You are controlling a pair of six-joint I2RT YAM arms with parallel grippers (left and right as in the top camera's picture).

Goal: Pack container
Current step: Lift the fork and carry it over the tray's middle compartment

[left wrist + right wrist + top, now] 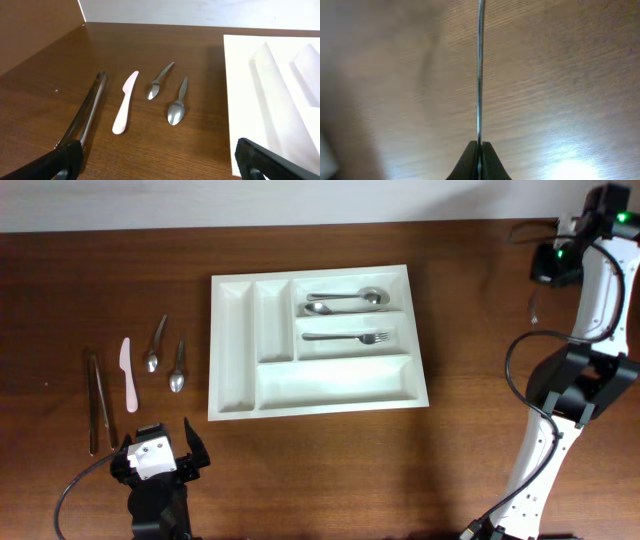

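Observation:
The container (330, 383), a large white compartment tray, lies at the table's middle. In it are two spoons (350, 297) in the top long slot and a fork (350, 337) in the slot below. My left gripper (160, 455) stands open at the front left, near the tray's left rim (240, 90), with nothing between its fingers (65, 160). At the far right, away from the tray, my right gripper (480, 145) is shut on a thin metal utensil (480, 70) seen edge-on. In the overhead view that utensil (536, 305) hangs below the raised wrist.
Left of the tray lie two loose spoons (156, 345) (179, 368), a pale pink knife (128, 375) and two long dark metal pieces (98, 400). The left wrist view shows the same knife (125, 102) and spoons (178, 102). The right arm's cables (520, 370) loop at the right edge.

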